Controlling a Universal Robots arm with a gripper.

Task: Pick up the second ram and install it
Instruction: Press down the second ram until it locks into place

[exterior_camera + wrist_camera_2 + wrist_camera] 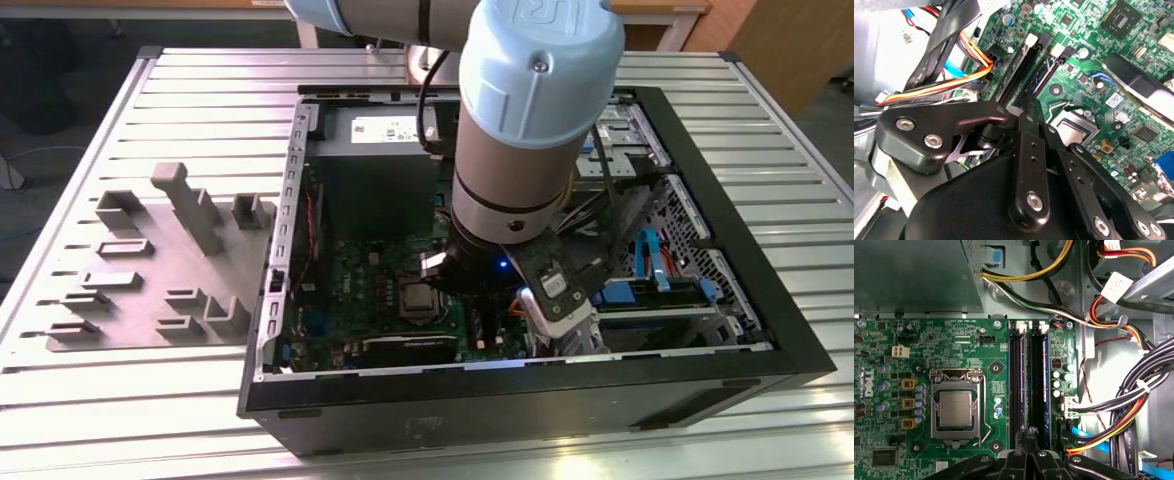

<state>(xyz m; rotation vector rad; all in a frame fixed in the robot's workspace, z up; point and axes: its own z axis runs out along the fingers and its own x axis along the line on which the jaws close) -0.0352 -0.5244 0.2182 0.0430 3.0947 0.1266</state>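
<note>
My gripper (1030, 432) hangs low over the motherboard (929, 340) inside the open computer case (747, 300). Its black fingers are drawn together, shut, with the tips over one end of the two long black memory slots (1016, 370). The slot nearer the cable bundle shows a thin blue-green edge along its length, which looks like the second ram (1045, 370) standing in it. The same blue strip, the second ram (1046, 75), shows in the second wrist view ahead of the gripper (1029, 107). I see nothing between the fingers. In the exterior view the arm (527, 150) hides part of the slots.
The processor socket (956, 407) lies beside the slots. Thick bundles of coloured cables (1124, 405) run close on the other side. The power supply (914, 275) sits beyond the slots. A grey fixture (147, 270) with upright blocks stands on the slatted table at the exterior view's left.
</note>
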